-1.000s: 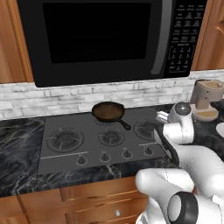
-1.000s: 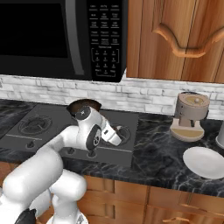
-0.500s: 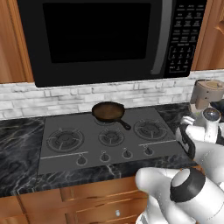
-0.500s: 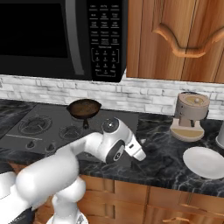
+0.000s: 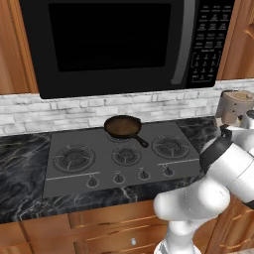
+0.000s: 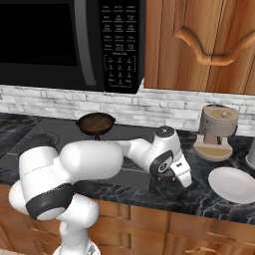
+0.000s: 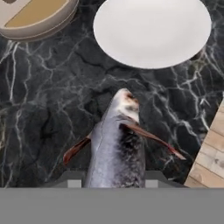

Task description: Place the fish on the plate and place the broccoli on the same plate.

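Silvery fish [image 7: 117, 148] clamped lengthwise in the jaws (head toward the white plate [image 7: 152, 31]).

Base views flank stove [image 5: 119, 158]; hand view looks down closely.

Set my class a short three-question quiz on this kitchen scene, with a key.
1. True or false: the fish already lies on the white plate.
2. What does the gripper hold? A) a spoon B) the fish C) nothing
3. What stands on the back burner of the stove?

Key: 1 false, it hangs over the dark counter short of the plate. 2 B. 3 the frying pan.
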Controlling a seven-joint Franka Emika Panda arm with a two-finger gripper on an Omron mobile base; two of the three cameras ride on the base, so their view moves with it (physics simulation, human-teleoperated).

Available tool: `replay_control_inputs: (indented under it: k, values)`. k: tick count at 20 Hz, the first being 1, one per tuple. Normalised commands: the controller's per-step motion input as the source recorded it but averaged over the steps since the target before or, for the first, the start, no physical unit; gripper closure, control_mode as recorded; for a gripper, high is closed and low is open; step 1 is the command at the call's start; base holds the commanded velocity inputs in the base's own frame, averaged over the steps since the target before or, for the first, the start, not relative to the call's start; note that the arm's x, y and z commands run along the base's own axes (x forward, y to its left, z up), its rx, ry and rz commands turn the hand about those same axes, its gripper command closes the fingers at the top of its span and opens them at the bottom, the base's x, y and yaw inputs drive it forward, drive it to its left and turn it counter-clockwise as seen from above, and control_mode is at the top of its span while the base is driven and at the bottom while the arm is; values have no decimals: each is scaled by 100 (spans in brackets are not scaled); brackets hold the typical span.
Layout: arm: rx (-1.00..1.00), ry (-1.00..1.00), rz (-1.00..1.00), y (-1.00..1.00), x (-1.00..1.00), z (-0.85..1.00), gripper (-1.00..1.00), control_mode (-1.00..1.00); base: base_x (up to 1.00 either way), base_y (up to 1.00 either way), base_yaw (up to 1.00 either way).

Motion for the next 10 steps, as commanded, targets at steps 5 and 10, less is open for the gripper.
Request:
replay_control_inputs:
  k: [5,10]
  values:
    - [23,4,0,-98,2,3,100,-100,0,0,0]
    - [10,0,4,-42,6,18,100,-100,0,0,0]
